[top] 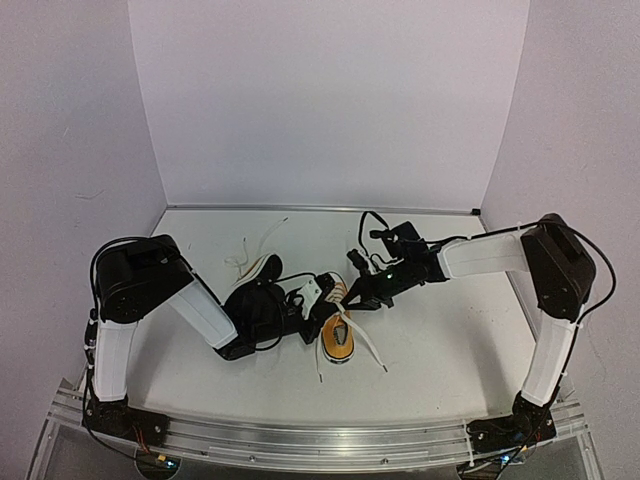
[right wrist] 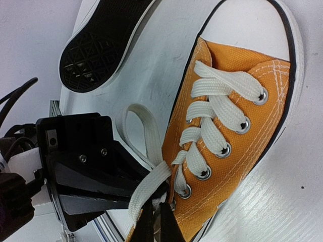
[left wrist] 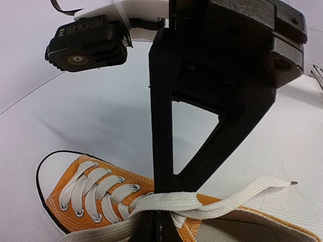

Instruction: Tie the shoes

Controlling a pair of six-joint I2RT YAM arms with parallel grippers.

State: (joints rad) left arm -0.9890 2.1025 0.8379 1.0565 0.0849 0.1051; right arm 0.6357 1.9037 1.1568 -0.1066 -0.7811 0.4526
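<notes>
The orange shoe (top: 340, 338) lies mid-table with its toe toward the back wall; it also shows in the left wrist view (left wrist: 91, 194) and the right wrist view (right wrist: 237, 116). The other shoe (top: 258, 272) lies on its side to its left, black sole showing (right wrist: 98, 43). Both grippers meet at the top of the orange shoe's lacing. My left gripper (top: 322, 298) (left wrist: 157, 228) is shut, with the white lace (left wrist: 181, 204) crossing at its tips. My right gripper (top: 352, 298) (right wrist: 154, 226) is shut on the lace (right wrist: 151, 186). A lace loop (right wrist: 146, 126) lies beside the shoe.
Loose lace ends (top: 372, 352) trail right of the orange shoe, and the other shoe's laces (top: 255, 240) run toward the back wall. White walls close in three sides. An aluminium rail (top: 320, 440) runs along the near edge. Cables hang off both wrists.
</notes>
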